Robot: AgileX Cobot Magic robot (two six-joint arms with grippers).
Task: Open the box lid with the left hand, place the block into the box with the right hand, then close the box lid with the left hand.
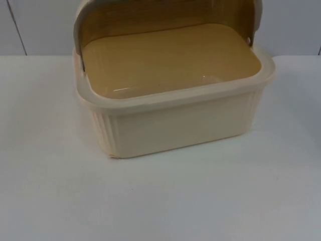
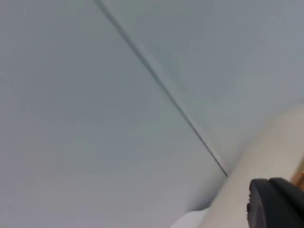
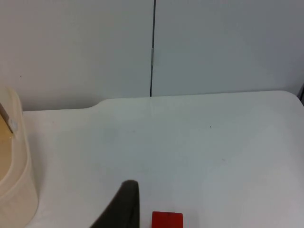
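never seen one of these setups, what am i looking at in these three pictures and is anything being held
This is a two-armed robot at a white table. One picture comes from a fixed camera above, looking down and forward. The other two come from small cameras on each arm's wrist, looking along its gripper.

From above you see a cream box with ribbed sides. Its lid is swung up at the back, so the box is open, and its tan inside has nothing in it.

The left wrist camera faces the grey wall, with a curved cream edge of the box close by and a black fingertip of the left gripper beside it.

The right wrist camera shows a red block lying on the table, next to a fingertip of the right gripper. The block is not in the box yet, and it is not gripped.
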